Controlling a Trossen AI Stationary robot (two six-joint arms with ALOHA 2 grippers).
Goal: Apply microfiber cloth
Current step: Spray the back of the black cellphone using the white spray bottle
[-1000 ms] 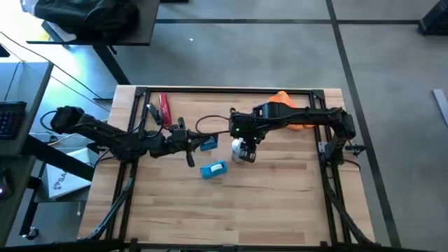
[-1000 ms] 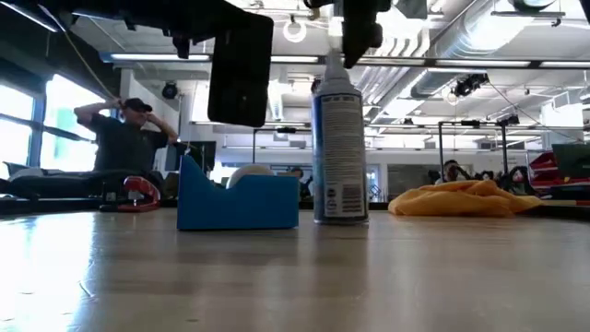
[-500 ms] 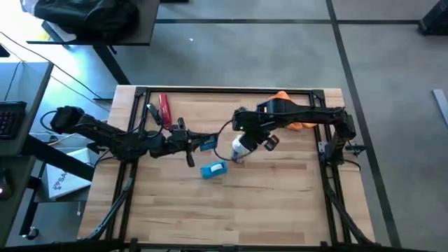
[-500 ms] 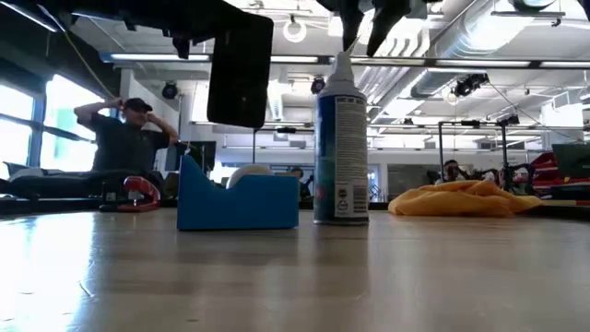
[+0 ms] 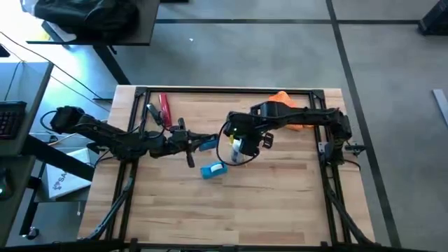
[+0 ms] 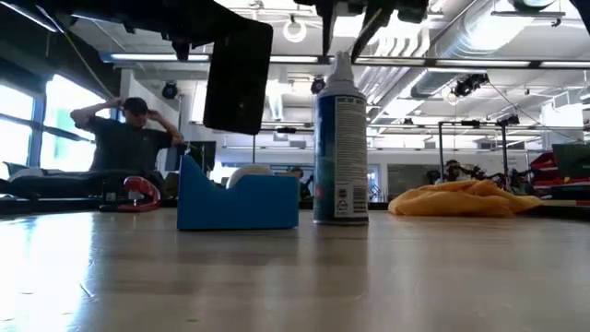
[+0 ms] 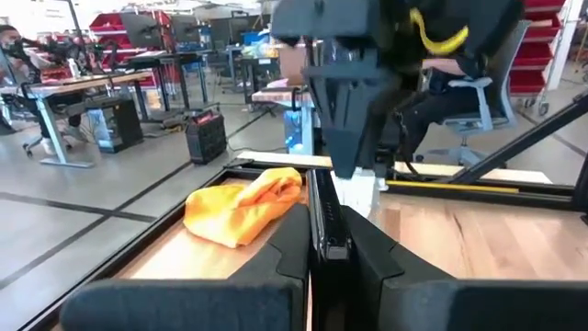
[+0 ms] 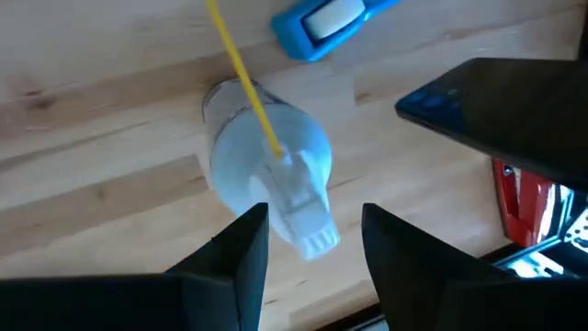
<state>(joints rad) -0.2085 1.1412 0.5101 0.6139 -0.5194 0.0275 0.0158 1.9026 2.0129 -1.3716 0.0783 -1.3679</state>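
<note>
The right hand (image 8: 308,244) hangs open just above the spray can (image 5: 239,149), not gripping it. The left hand (image 5: 198,144), beside the can, holds a phone (image 6: 238,76) aloft. The cloth (image 5: 290,112) lies bunched on the tabletop (image 5: 280,203) beyond the can, untouched. Judged next: the right hand must reach and pinch it.

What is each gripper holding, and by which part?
Left gripper clamps the black phone by its upper end; right gripper, open above the spray can, holds nothing.
</note>
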